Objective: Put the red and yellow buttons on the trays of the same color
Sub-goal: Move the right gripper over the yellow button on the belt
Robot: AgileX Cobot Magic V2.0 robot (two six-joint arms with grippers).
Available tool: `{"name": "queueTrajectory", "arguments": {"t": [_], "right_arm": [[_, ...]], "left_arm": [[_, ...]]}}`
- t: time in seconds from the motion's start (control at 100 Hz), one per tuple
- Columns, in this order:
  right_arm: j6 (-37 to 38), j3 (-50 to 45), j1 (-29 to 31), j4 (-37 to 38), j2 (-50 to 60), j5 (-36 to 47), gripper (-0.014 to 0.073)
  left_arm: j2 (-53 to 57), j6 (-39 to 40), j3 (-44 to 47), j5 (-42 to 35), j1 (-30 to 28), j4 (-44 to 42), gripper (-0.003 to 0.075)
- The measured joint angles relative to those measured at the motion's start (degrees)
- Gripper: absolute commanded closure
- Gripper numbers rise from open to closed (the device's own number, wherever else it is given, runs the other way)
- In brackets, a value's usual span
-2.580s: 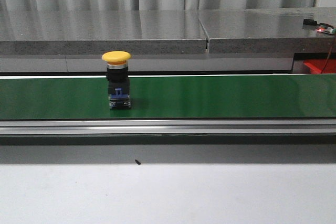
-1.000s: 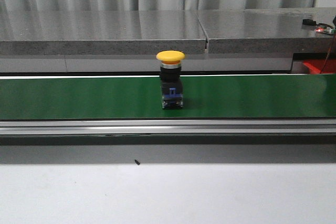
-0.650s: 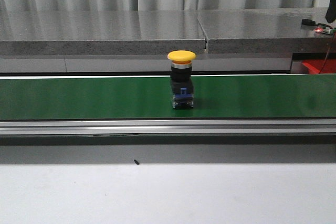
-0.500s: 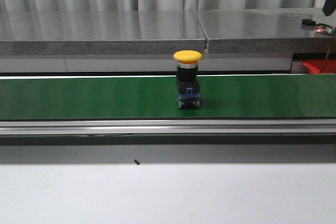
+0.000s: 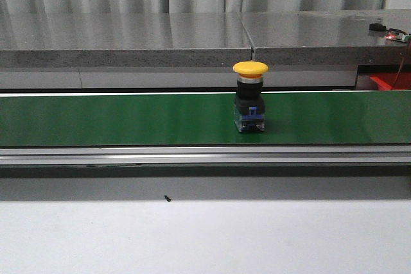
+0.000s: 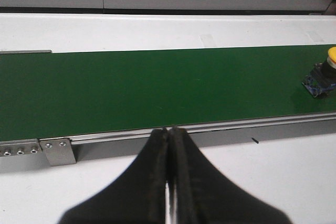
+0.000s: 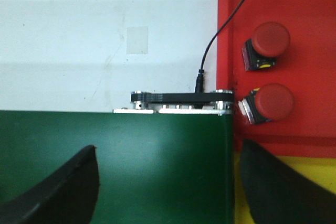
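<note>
A yellow button (image 5: 250, 104) with a black body and blue base stands upright on the green belt (image 5: 96, 119), right of centre; the left wrist view catches the yellow button (image 6: 324, 73) at the belt's far end. Two red buttons (image 7: 265, 45) (image 7: 268, 102) lie on the red tray (image 7: 304, 72). A strip of the yellow tray (image 7: 310, 169) shows beside it. My left gripper (image 6: 170, 132) is shut and empty over the white table near the belt's rail. My right gripper (image 7: 168, 153) is open above the belt's end, nothing between its fingers.
A grey stone ledge (image 5: 192, 36) runs behind the belt, with a small circuit board (image 5: 392, 32) at its right. A black cable (image 7: 220, 30) runs to the roller (image 7: 181, 98) at the belt's end. White table (image 5: 205, 235) lies in front of the belt's rail.
The yellow button has ridden the belt steadily to the right, from left of centre to right of centre. A dark shape seen briefly at the top right corner is gone.
</note>
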State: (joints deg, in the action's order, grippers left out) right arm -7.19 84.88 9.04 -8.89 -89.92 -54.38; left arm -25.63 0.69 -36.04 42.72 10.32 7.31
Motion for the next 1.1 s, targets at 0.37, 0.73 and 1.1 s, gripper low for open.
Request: {"name": "queueTrajectory", "arguments": {"t": [0.37, 0.73, 1.1], "right_arm": [[-1.4, -11.1, -4.0, 0.8, 13.1, -1.7, 0.0033], [-9.2, -16.3, -15.3, 0.9, 14.5, -4.1, 0.0033], [-12.1, -21.1, -19.3, -0.2, 11.1, 1.6, 0.0033]], "left_arm": [[0.0, 0.0, 0.0, 0.0, 0.0, 0.0, 0.0739], [0.0, 0.0, 0.0, 0.0, 0.0, 0.0, 0.0739], [0.0, 0.0, 0.0, 0.0, 0.0, 0.0, 0.0739]]}}
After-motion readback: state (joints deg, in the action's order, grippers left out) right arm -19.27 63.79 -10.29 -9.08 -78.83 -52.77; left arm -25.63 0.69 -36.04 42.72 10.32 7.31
